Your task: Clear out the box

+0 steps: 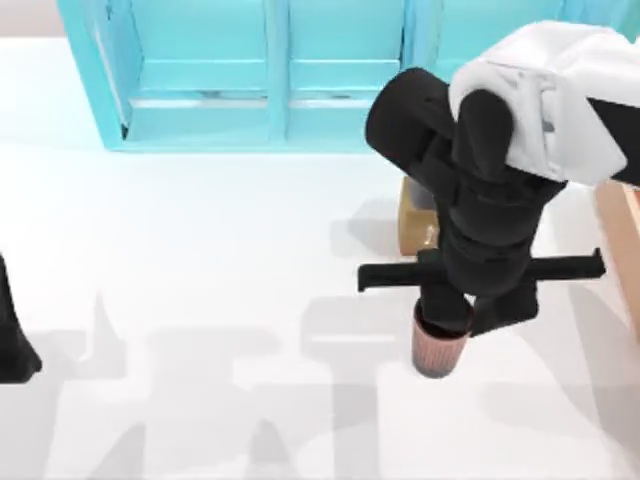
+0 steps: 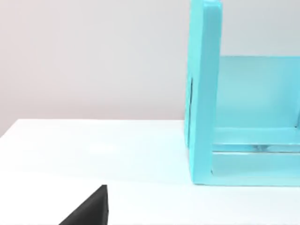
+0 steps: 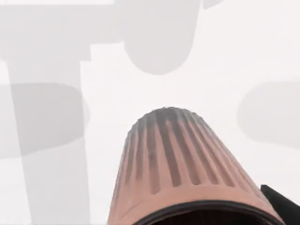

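Beside the turquoise shelf (image 1: 270,75), toward its right end and a little out from its front, my right gripper (image 1: 447,322) reaches down with a ribbed, salmon-coloured cup (image 1: 438,350) at its tip. Its fingers seem to be clenched on the cup's rim, one of them (image 3: 281,202) just outside it in the right wrist view. From above, the wrist hides the grip itself.

Between shelf and cup, a small brown cube (image 1: 418,215) peeps out from under the arm. The box (image 1: 620,245) lies further right of the shelf, at the table's right edge.

I judge the cup is being carried clear of the box, so it should stay upright, be set on bare table (image 1: 200,300) away from the cube, and be released only once its base rests flat.

My left gripper (image 1: 12,345) is parked well left of the shelf; I cannot tell its state.
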